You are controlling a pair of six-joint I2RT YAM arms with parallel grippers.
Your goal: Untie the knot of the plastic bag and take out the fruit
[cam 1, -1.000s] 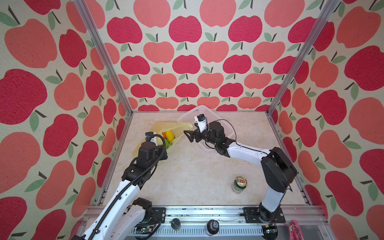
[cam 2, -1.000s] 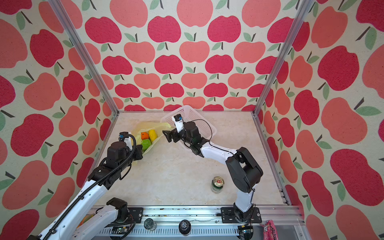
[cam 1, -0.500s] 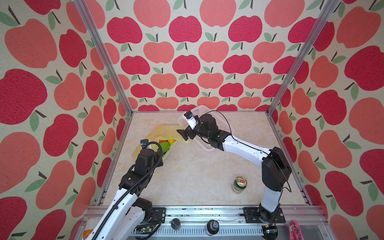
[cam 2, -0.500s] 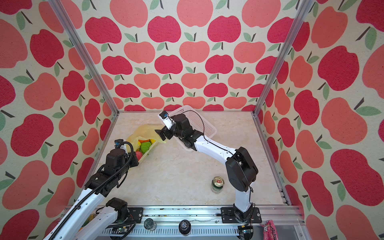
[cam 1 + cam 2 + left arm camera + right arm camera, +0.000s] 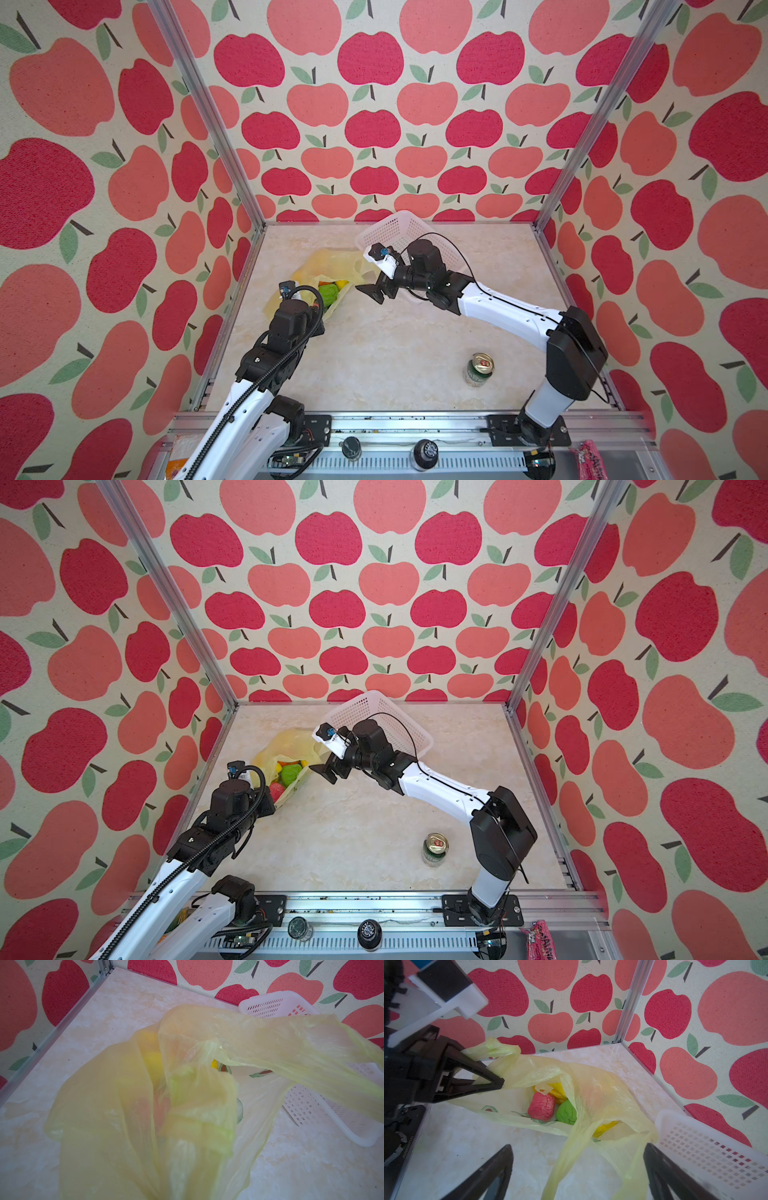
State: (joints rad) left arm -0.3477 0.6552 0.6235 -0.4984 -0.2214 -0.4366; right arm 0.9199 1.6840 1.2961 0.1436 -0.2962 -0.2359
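Wide-open empty right gripper (image 5: 376,291) sits mid-frame; small coloured toy fruit (image 5: 329,291) lies just frame-left of it inside thin translucent yellow plastic bag (image 5: 324,259). Left gripper (image 5: 501,1084) seemingly pinches bag handle (image 5: 500,1049).

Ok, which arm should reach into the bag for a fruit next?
Right: the right claw is open and empty, facing the plastic bag's open mouth with the fruit in view; the left claw is shut on the bag's edge.

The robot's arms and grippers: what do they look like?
Left arm and right arm: white shells, black joints. A ribbed black hose follows the left; a thin black cable arcs over the right. Left gripper and right gripper have black triangular open-frame fingers.
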